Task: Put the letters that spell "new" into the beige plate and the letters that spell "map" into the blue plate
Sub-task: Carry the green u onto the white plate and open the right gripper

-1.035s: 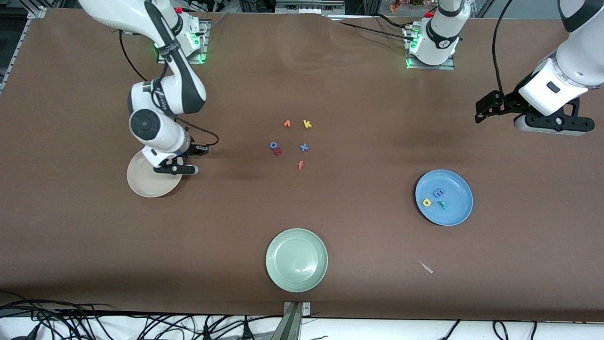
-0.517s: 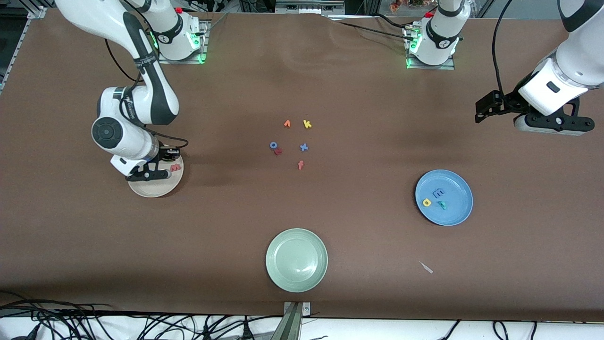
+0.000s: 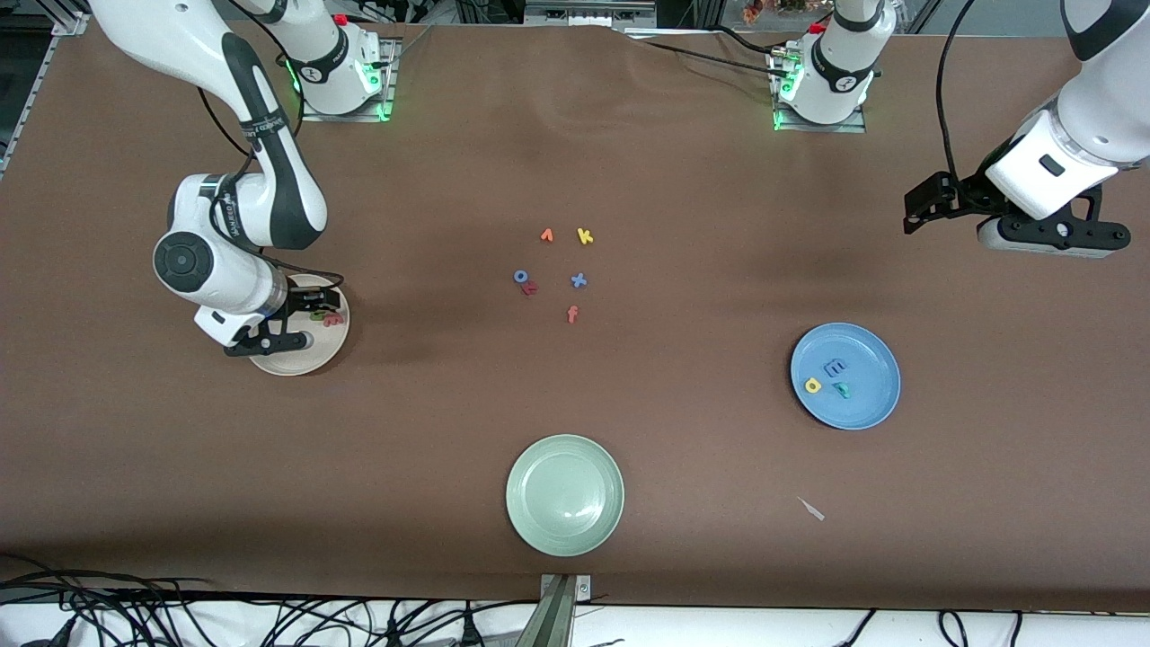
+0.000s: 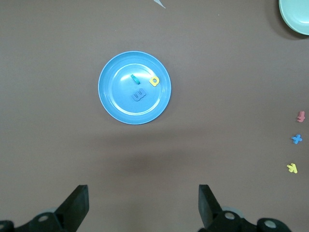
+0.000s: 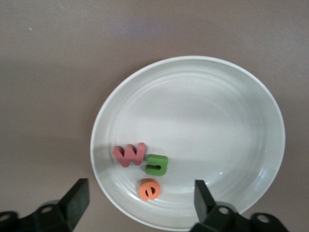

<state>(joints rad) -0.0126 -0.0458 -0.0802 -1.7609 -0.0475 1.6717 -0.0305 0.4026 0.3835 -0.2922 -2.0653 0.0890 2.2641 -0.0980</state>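
On the glossy round beige plate (image 5: 217, 96) I see 3 chunky foam letters (image 5: 145, 166); both grippers, right gripper (image 5: 137, 203) and left gripper (image 4: 142, 208), hang spread, empty.

Glossy glazed beige plate (image 5: 251, 96) & blue plate (image 4: 111, 96), matt foam letters, matt brown table cover (image 3: 719, 225).

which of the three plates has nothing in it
The pale green plate, nearest the front camera. The beige plate and blue plate each hold three letters.
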